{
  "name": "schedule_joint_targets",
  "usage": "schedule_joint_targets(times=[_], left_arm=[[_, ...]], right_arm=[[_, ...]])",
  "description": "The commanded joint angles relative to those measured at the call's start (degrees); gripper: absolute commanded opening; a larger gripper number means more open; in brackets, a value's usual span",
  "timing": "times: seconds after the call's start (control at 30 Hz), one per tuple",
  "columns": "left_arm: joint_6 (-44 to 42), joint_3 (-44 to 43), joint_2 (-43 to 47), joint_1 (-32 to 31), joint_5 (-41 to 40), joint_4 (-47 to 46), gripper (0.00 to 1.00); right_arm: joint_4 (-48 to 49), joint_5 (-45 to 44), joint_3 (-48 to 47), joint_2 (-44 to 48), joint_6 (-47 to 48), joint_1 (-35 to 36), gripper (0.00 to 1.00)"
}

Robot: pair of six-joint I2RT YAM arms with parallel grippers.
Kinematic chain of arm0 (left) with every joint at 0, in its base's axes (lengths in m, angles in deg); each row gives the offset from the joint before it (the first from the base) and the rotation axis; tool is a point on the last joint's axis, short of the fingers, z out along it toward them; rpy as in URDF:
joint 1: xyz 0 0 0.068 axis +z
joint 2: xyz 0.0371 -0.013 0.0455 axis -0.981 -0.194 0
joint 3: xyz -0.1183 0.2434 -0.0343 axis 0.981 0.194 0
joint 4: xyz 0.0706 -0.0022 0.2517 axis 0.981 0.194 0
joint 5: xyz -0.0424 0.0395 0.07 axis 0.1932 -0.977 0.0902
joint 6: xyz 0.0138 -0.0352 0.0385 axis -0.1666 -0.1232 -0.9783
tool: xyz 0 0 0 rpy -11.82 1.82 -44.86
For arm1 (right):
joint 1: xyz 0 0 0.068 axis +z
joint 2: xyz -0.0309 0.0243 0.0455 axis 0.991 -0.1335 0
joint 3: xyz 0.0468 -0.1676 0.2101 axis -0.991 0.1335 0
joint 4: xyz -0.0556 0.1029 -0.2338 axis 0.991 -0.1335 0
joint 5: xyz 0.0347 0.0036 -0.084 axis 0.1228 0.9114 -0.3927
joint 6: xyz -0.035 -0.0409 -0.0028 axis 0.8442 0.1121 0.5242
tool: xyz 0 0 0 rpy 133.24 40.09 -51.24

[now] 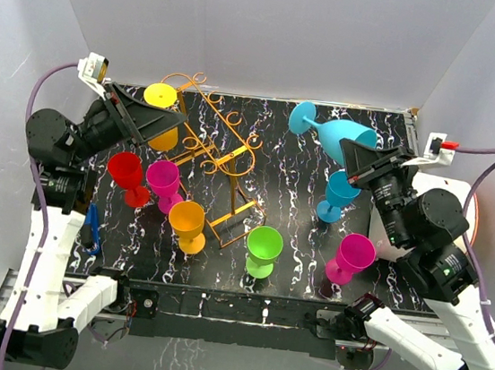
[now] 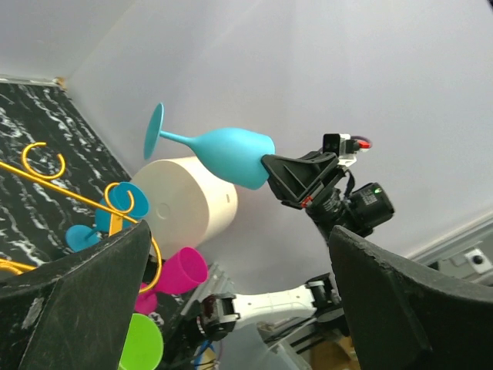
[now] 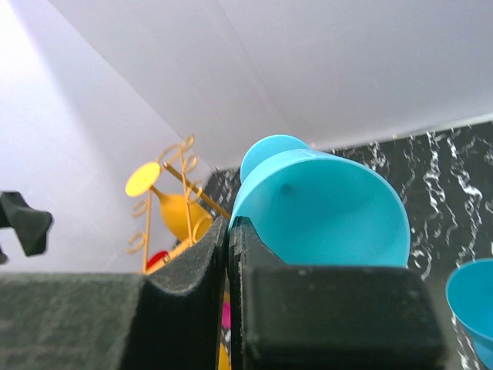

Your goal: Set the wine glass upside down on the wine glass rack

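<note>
Wine glass (image 1: pixel 339 138) first: the sky-blue one is up in the air over the far right of the table, lying nearly on its side with its foot pointing left and far. It looks like moulded plastic, so I would judge it light, stiff and unlikely to break, though smooth enough to slip. The stem seems the surest place to hold it. Here it is held at the bowl's rim instead.

The right gripper (image 1: pixel 359 158) has its fingers (image 3: pixel 185 262) pressed almost together on the rim wall, one inside the bowl and one outside. That thin pinch could let the glass pivot when it is turned foot-up.

The wine glass rack (image 1: pixel 221 146) stands well apart to the left, with a yellow glass (image 1: pixel 161 96) already hanging on its far arm. The left gripper (image 1: pixel 169 124) hovers beside that yellow glass, spread wide and holding nothing.
</note>
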Motion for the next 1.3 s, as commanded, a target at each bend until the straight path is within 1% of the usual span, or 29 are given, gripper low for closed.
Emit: schedule_joint_targets(times=[0.0, 0.1, 0.17, 0.27, 0.4, 0.47, 0.5, 0.57, 0.6, 0.63, 0.7, 0.8, 0.9, 1.07, 1.27], left_arm=[[9.9, 0.7, -1.2, -0.6, 1.5, -14.8, 0.98], [9.6, 0.1, -2.6, -2.2, -1.3, -15.4, 0.99], [9.0, 0.0, -3.6, -5.0, -3.9, -16.6, 0.99], [6.5, -1.1, -6.0, -11.7, -10.0, -16.8, 0.99], [5.1, -3.2, -11.4, -22.8, -16.1, -18.5, 0.99], [2.6, -4.1, -12.6, -26.7, -20.1, -19.4, 0.99], [0.8, -5.1, -13.0, -28.0, -21.7, -17.9, 0.99], [-1.4, -6.9, -13.7, -29.5, -25.4, -15.3, 0.98], [-0.7, -6.8, -14.0, -30.1, -27.1, -16.0, 0.96], [0.5, -6.1, -14.3, -30.6, -28.7, -18.1, 0.95], [3.0, -3.9, -15.3, -31.9, -30.9, -24.6, 0.85], [4.6, -3.2, -16.8, -33.6, -33.5, -30.5, 0.8], [4.2, -4.8, -18.6, -35.8, -36.2, -30.3, 0.74], [3.8, -5.0, -20.3, -39.8, -41.1, -33.5, 0.67], [2.7, -4.2, -20.5, -41.5, -48.5, -35.7, 0.61]], right_arm=[[15.4, -2.5, 1.5, -0.5, -0.3, 0.2, 0.0], [19.9, -1.1, 2.0, -0.5, -1.0, 0.2, 0.0], [23.3, 0.5, 2.9, -0.5, -2.4, 0.1, 0.0], [27.8, 2.4, 3.6, -0.7, -4.3, 0.2, 0.0], [31.6, 3.6, 3.7, -1.3, -6.2, 0.2, 0.0], [32.9, 4.2, 3.6, -1.4, -6.9, 0.2, 0.0], [33.4, 4.3, 3.5, -1.4, -7.4, 0.2, 0.0], [33.9, 4.5, 3.6, -1.3, -8.3, 0.2, 0.0], [34.3, 4.8, 3.8, -1.2, -8.8, 0.2, 0.0], [34.8, 5.1, 4.0, -1.1, -9.2, 0.2, 0.0], [36.7, 7.7, 4.5, -1.2, -8.7, 0.2, 0.0], [38.9, 13.2, 4.0, -2.0, -7.8, 0.2, 0.0], [38.9, 15.8, 2.8, -3.2, -7.6, 0.1, 0.0], [40.8, 15.9, 2.6, -4.8, -8.3, 0.2, 0.0], [43.2, 19.0, 1.9, -7.5, -10.2, 0.1, 0.0]])
